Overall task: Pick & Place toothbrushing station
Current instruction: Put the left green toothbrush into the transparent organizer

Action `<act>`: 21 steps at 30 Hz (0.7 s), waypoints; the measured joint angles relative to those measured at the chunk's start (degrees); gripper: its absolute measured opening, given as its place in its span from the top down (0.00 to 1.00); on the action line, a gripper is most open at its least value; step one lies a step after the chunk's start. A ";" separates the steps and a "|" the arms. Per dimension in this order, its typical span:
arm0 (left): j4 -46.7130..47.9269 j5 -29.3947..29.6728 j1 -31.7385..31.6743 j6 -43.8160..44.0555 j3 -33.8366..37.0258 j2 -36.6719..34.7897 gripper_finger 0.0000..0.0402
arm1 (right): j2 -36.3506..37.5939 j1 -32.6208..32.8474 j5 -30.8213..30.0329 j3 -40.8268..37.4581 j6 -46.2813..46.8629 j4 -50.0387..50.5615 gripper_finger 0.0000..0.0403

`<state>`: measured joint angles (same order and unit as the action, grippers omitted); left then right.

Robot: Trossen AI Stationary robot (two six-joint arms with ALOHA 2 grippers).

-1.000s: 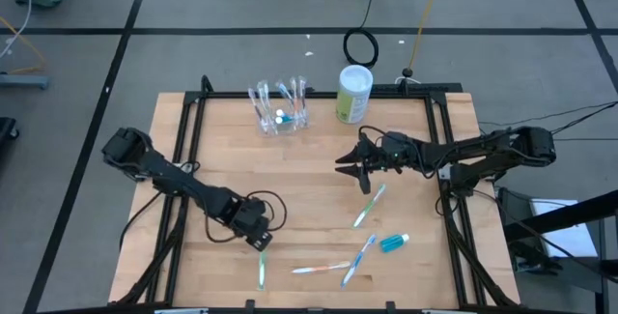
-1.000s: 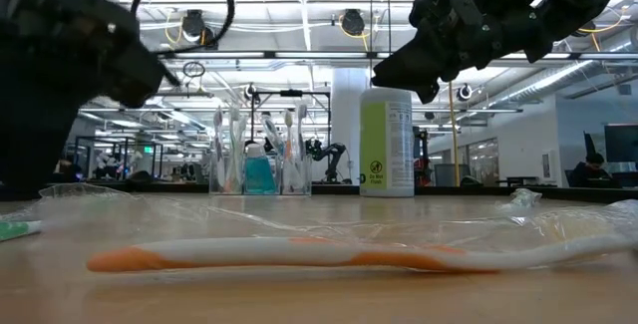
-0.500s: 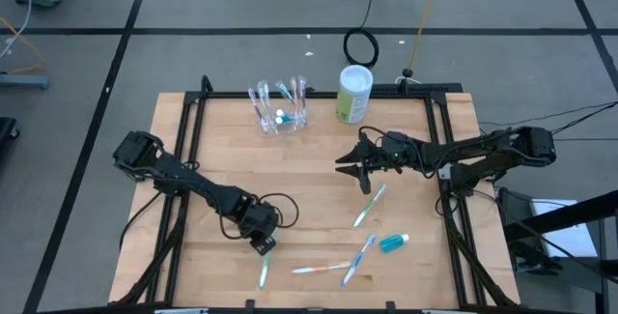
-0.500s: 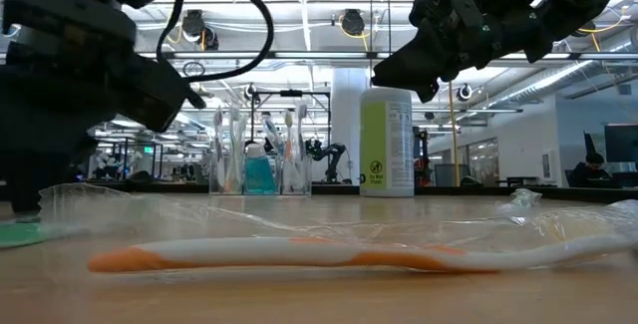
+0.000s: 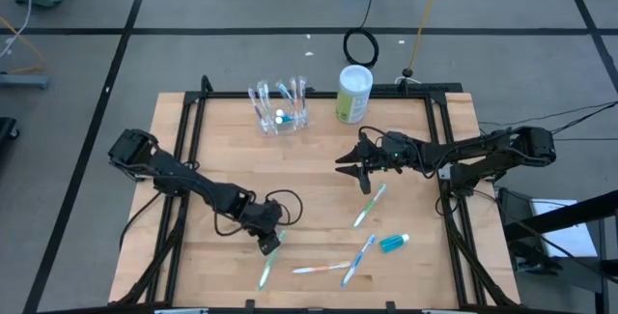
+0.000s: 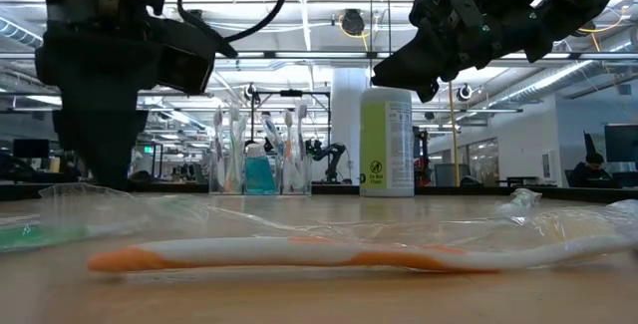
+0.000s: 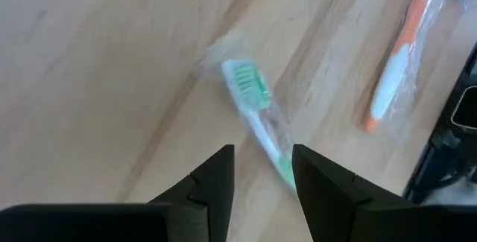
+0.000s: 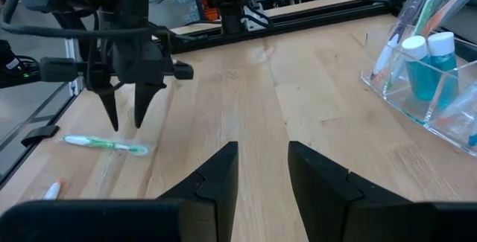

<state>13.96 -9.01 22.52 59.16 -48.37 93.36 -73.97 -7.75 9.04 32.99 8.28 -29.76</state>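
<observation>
The toothbrushing station's clear holder (image 5: pixel 280 111) stands at the table's far side with toothbrushes and blue tubes upright in it; it also shows in the right wrist view (image 8: pixel 428 71). A wrapped green toothbrush (image 7: pixel 253 108) lies flat near the table's front edge (image 5: pixel 264 273). My left gripper (image 5: pixel 270 247) hovers open just above it, pointing steeply down, with one finger on either side of the handle (image 8: pixel 104 144) and not touching it. My right gripper (image 5: pixel 341 167) hangs open in the air over the table's middle with nothing between its fingers.
A white-and-green canister (image 5: pixel 353 94) stands to the right of the holder. Loose on the table's near right lie a wrapped green-and-white toothbrush, a wrapped blue-and-white toothbrush (image 5: pixel 369 205) (image 5: pixel 359 259), a wrapped orange toothbrush (image 5: pixel 319 269) and a blue tube (image 5: pixel 394 243).
My left gripper has moved toward the table's right edge and slightly toward the near edge, to stand over the green toothbrush. Its wrist has rolled and it has tipped more steeply downward. Its fingers have stayed open.
</observation>
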 joint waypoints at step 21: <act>-7.25 -1.37 -0.57 -12.65 -0.18 6.96 0.67 | 0.00 0.00 -0.02 0.00 0.00 -0.26 0.72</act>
<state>6.71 -10.38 21.96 46.51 -48.56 100.33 -73.97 -7.75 9.02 32.99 8.28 -30.02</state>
